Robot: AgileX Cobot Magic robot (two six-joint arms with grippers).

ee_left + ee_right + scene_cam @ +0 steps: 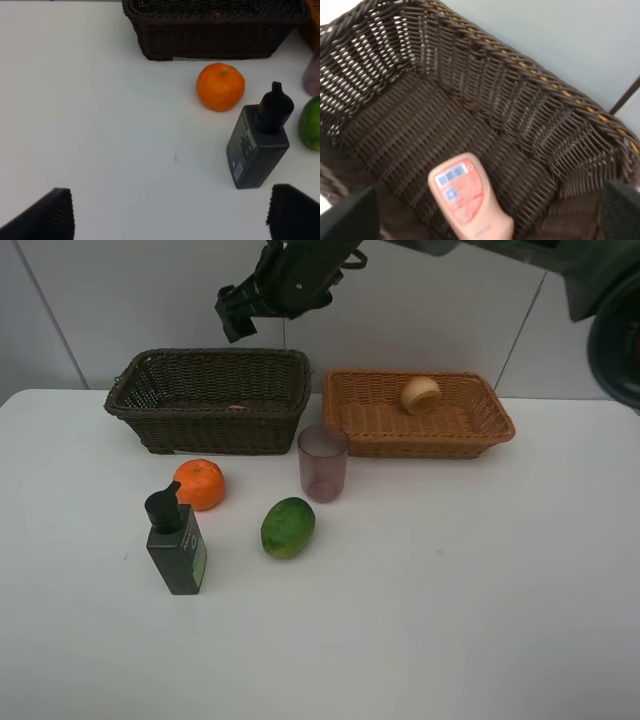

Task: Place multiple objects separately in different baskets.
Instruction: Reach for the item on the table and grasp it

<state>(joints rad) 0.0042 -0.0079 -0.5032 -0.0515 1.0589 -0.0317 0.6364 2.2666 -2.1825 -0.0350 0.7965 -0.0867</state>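
Right gripper (238, 312): jaws are held wide apart; nothing is clamped.
Pink bottle (467, 200): found lying flat directly beneath the gripper, on the basket floor, clear of both fingers.
Dark brown basket (535, 105): its rim is best cleared by a straight lift before any sideways swing.
Pump bottle (177, 545): stood farthest off, past the basket's front wall; judged a likely next pick.
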